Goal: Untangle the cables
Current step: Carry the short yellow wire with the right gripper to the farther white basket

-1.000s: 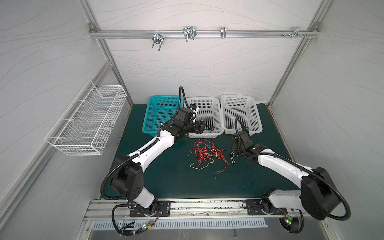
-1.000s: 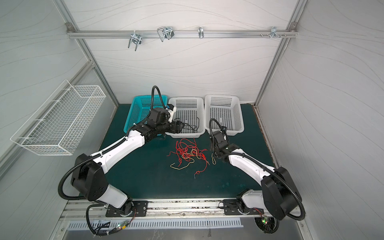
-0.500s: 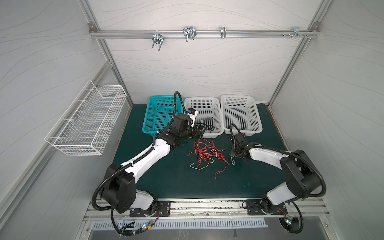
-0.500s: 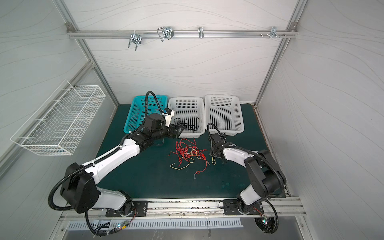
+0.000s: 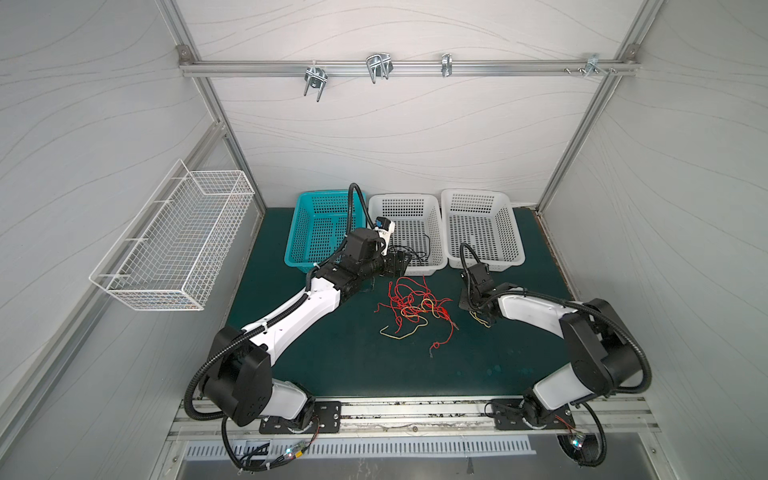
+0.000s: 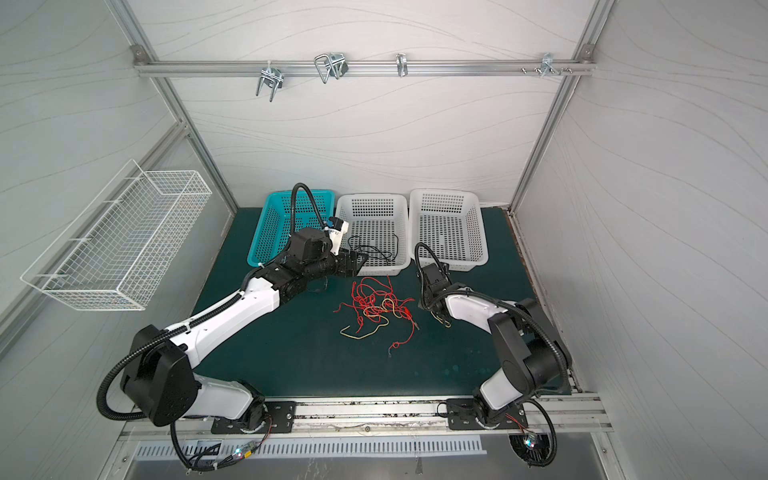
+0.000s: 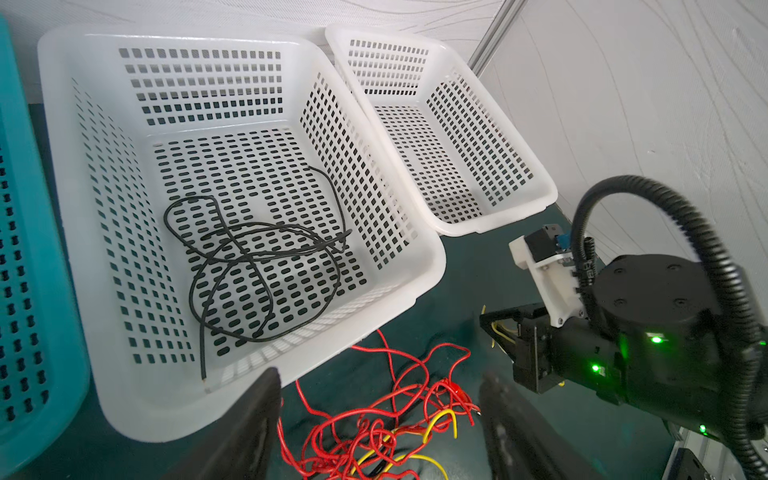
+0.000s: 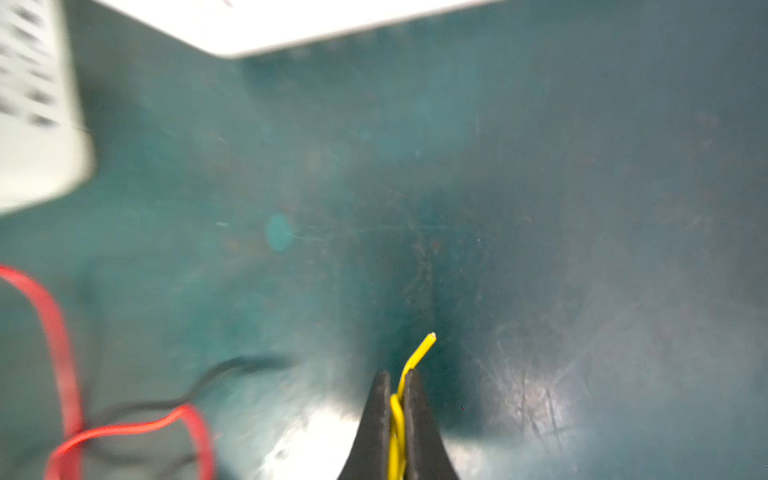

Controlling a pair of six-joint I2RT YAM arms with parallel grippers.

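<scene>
Right wrist view: the black right gripper [image 8: 398,384] is clamped on a thin yellow cable [image 8: 419,351], its jaws pressed together on the wire and the cable's short free end poking out past the tips, just above the dark green table mat [image 8: 540,208]. In both top views that gripper sits right of centre, near the front of the right-hand white perforated plastic basket [image 5: 509,232], with a short loop of the yellow cable trailing onto the mat beside it. A loose tangle of thin red cables [image 5: 411,297] lies on the mat at the centre of the frame, between the two arms, and a second yellow strand [image 5: 405,334] curls out of the tangle's lower left edge; whether this strand joins the pinched cable cannot be told. The black left gripper [image 7: 380,376] hangs with its jaws wide apart and nothing between them, at the front lip of the middle white perforated plastic basket [image 7: 178,32], near the upper edge of the red tangle. A thin black cable [image 7: 249,253] lies in loose loops on that basket's floor, apart from the red and yellow ones. A teal perforated plastic basket [image 5: 299,237] stands at the left end of the row of three across the upper centre of the frame, and a white wire-mesh basket [image 5: 174,241] hangs on the wall at the left
</scene>
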